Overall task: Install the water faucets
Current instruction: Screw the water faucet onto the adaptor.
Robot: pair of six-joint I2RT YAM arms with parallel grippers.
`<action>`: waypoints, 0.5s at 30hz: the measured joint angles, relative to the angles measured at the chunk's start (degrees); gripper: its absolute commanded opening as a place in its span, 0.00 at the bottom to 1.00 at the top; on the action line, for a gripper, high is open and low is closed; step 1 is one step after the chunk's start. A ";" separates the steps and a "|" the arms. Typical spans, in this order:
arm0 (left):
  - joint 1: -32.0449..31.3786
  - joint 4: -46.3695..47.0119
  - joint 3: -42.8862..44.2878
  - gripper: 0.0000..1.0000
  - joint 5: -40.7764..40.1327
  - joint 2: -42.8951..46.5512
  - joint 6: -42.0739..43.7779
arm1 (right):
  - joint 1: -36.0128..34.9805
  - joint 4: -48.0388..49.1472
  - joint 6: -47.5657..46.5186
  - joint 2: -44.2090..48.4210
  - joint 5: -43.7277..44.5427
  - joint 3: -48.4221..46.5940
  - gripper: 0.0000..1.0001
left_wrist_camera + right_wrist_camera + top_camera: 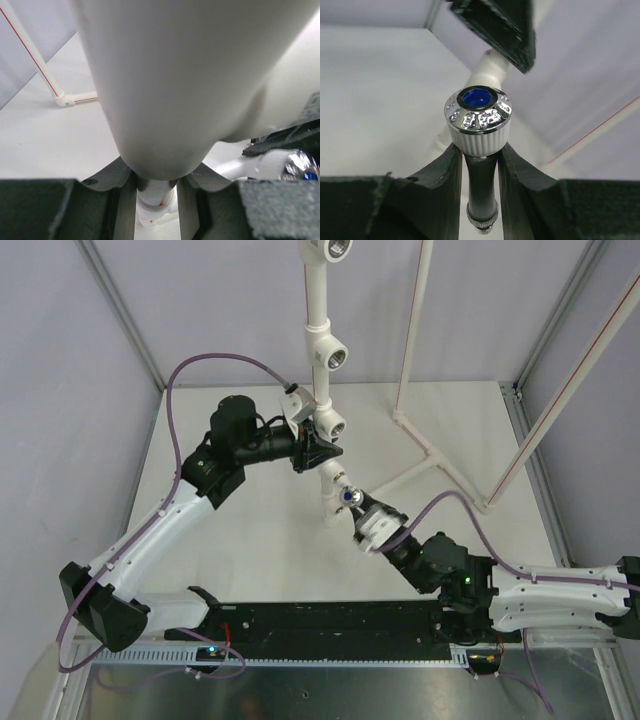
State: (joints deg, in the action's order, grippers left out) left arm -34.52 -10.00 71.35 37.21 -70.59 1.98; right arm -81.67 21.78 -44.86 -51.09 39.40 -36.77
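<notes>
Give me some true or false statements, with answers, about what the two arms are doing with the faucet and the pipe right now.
1. The right gripper has its jaws shut on a faucet. True.
2. The knob has a red centre. False: the centre is blue.
3. The left gripper holds the pipe. True.
4. The faucet lies loose on the table. False: the right gripper holds it up beside the pipe.
5. The upper sockets already carry faucets. False: their holes are open.
</notes>
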 measured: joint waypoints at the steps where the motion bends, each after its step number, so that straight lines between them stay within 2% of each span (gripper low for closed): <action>1: 0.00 0.02 0.00 0.09 0.07 0.00 0.00 | 0.42 0.04 6.29 0.76 0.50 0.00 0.00; 6: -0.44 0.11 0.00 0.08 0.59 -0.07 0.00 | 5.60 -4.63 48.15 6.73 0.20 0.50 0.00; 10: -1.09 0.42 0.02 0.08 0.87 -0.24 0.00 | 9.57 -4.11 83.95 12.31 -0.96 6.43 0.00; 11: -1.20 0.37 0.02 0.08 0.98 -0.24 0.00 | 10.25 -3.52 91.97 13.20 -1.16 7.96 0.04; 14: -1.31 0.35 0.02 0.08 1.14 -0.26 0.00 | 12.09 -1.49 112.45 14.45 -2.51 11.78 0.39; 15: -1.31 0.35 0.02 0.09 1.16 -0.26 0.00 | 12.44 -0.66 116.34 14.60 -2.95 12.52 0.52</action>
State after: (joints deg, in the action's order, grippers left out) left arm -35.83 -9.65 71.37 38.37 -70.85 1.98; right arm -69.23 21.12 71.48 -36.49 36.45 -24.25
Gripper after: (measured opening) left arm 0.334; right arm 0.332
